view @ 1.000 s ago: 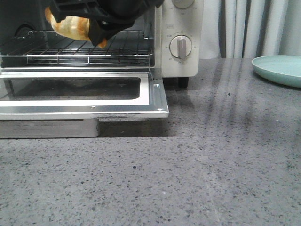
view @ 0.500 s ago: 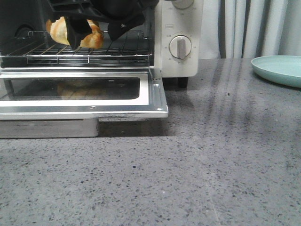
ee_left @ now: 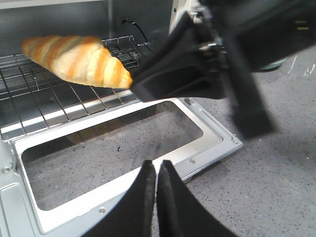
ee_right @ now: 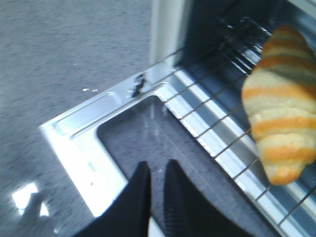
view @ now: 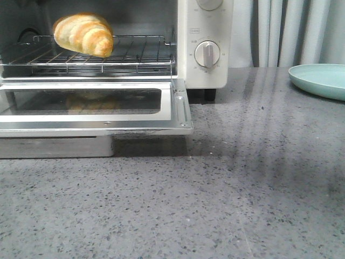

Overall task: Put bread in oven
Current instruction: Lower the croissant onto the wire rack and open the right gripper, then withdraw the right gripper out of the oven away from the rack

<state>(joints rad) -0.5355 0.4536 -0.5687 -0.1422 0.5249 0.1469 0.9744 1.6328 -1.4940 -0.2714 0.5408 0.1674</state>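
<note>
Golden bread [view: 83,34] on oven [view: 205,32] rack [view: 135,56].

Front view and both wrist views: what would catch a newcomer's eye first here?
The glossy golden-brown croissant-shaped bread with cream stripes, lying on the wire rack inside the cream-white toaster oven, whose glass-windowed door is folded down flat. Next, the pale green plate at the grey table's far right, and the two black grippers above the door, neither holding anything.

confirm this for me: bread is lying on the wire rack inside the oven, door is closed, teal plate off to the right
Not quite: the door is open, folded down flat in front of the oven, as the front view shows. The bread does lie on the wire rack, and the teal plate sits off to the right.
</note>
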